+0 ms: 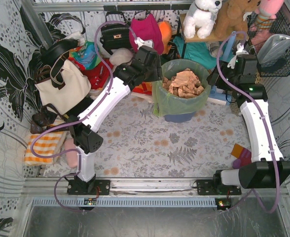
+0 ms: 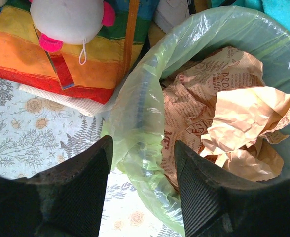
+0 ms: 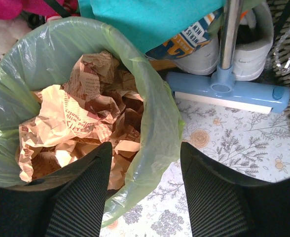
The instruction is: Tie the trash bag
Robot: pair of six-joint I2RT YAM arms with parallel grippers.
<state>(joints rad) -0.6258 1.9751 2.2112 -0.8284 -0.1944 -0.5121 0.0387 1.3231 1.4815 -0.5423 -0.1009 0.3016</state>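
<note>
The trash bag [image 1: 170,100] is thin light-green film lining a blue bin [image 1: 179,117] at the back middle of the table, with crumpled tan-brown paper [image 1: 184,84] inside. My left gripper [image 2: 142,143] is open and straddles the bag's left rim [image 2: 135,113], one finger outside over the table and one over the paper [image 2: 224,113]. My right gripper [image 3: 146,148] is open and straddles the right rim [image 3: 160,113] the same way, with a fold of film hanging between its fingers. In the top view the left gripper [image 1: 156,76] and the right gripper [image 1: 218,81] flank the bin.
A white tote [image 1: 61,86], a black handbag [image 1: 114,34] and plush toys [image 1: 202,17] crowd the back. A striped cloth [image 2: 51,59] lies left of the bin, a blue squeegee head [image 3: 229,91] to its right. A wire basket [image 1: 278,44] stands far right.
</note>
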